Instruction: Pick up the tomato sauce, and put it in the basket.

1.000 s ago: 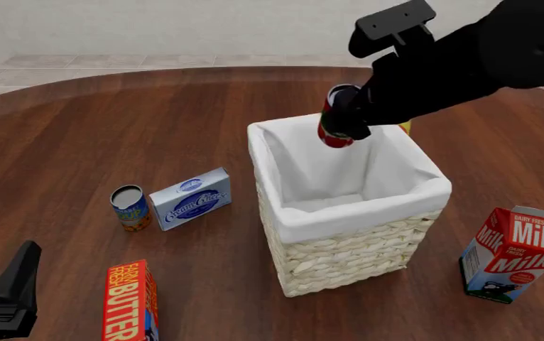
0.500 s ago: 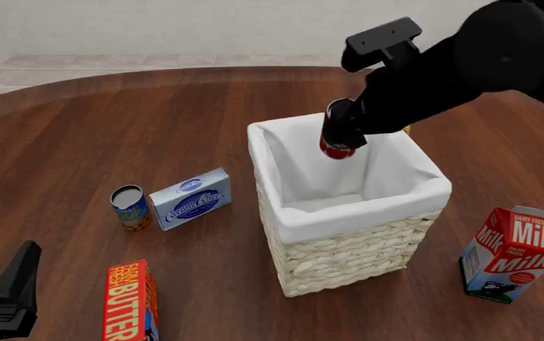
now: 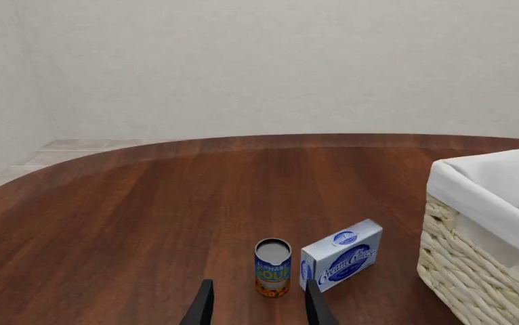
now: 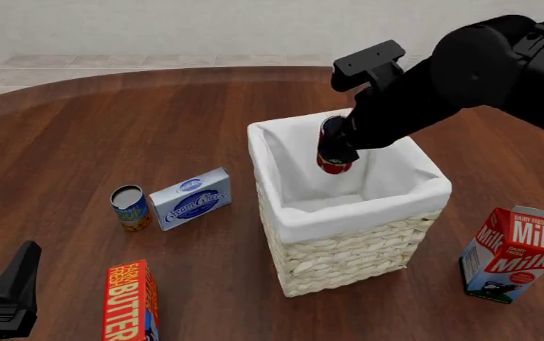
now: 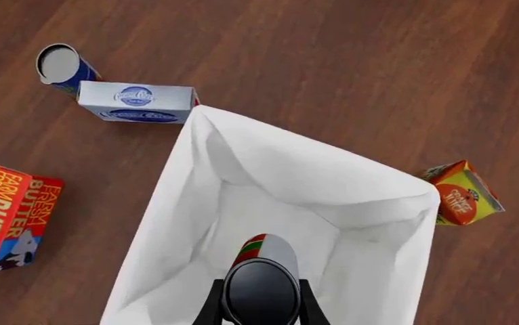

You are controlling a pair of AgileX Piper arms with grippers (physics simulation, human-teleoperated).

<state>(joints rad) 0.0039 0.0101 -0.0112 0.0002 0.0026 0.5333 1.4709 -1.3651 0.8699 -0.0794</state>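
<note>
Between the right fingers [image 5: 232, 308], tomato sauce [image 4: 334, 145] above basket [image 4: 348, 241].

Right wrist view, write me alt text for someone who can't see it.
Looking straight down, the right gripper holds the tomato sauce in its jaws over the open basket with its white lining. On the wooden table around it lie a blue-and-orange can, a cream cheese box, a butter box and an orange carton.
</note>
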